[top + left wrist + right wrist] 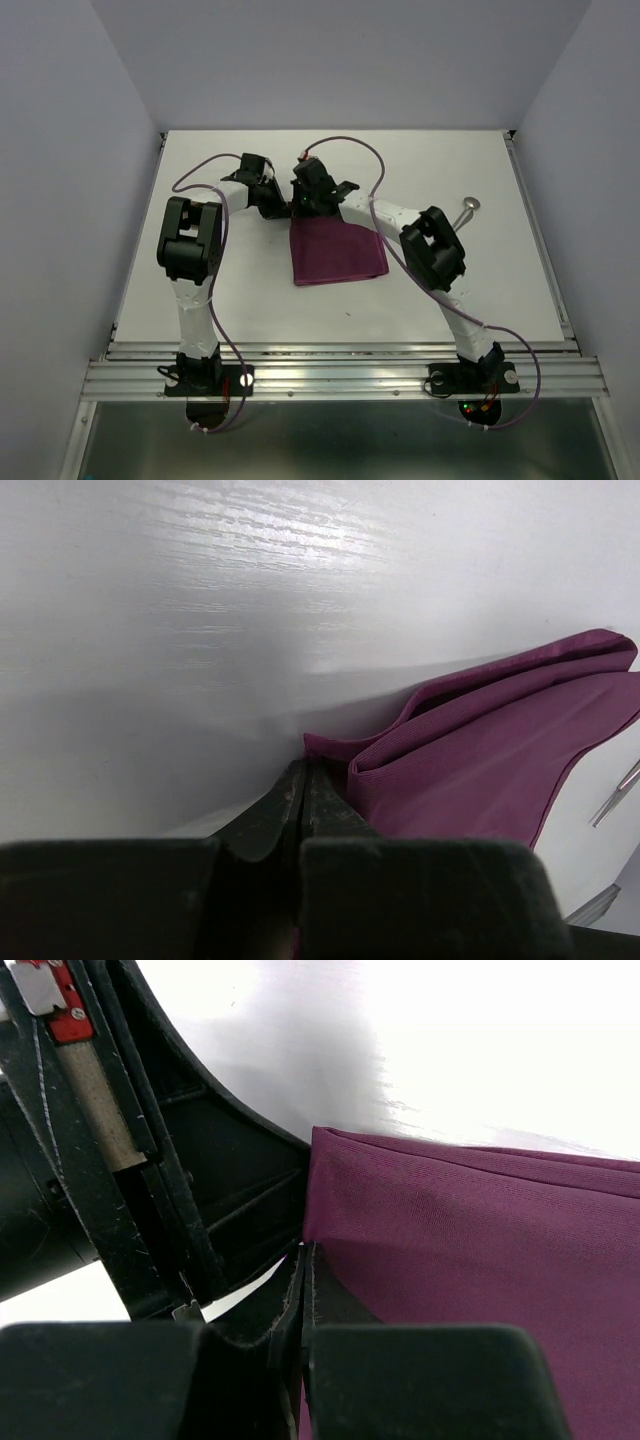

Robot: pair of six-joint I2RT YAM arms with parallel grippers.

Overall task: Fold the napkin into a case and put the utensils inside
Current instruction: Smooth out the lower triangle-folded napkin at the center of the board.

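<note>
The plum-purple napkin point(335, 255) lies folded into a flat rectangle in the middle of the white table point(250, 290). Both grippers meet at its far left corner. My left gripper point(282, 208) point(304, 770) is shut, pinching the edge of the napkin point(480, 750), where the layers gape a little. My right gripper point(303, 213) point(305, 1252) is shut too, nipping the same corner of the napkin point(480, 1260) right beside the left gripper's black body point(150, 1160). A silver spoon point(468, 208) lies on the table to the right of the right arm. A thin silver piece point(612, 802) shows past the cloth in the left wrist view.
The right arm point(430, 245) reaches across the napkin's right side, and its purple cable point(350, 142) loops over the far part of the table. Grey walls close in the table on three sides. A metal rail point(340, 375) runs along the near edge.
</note>
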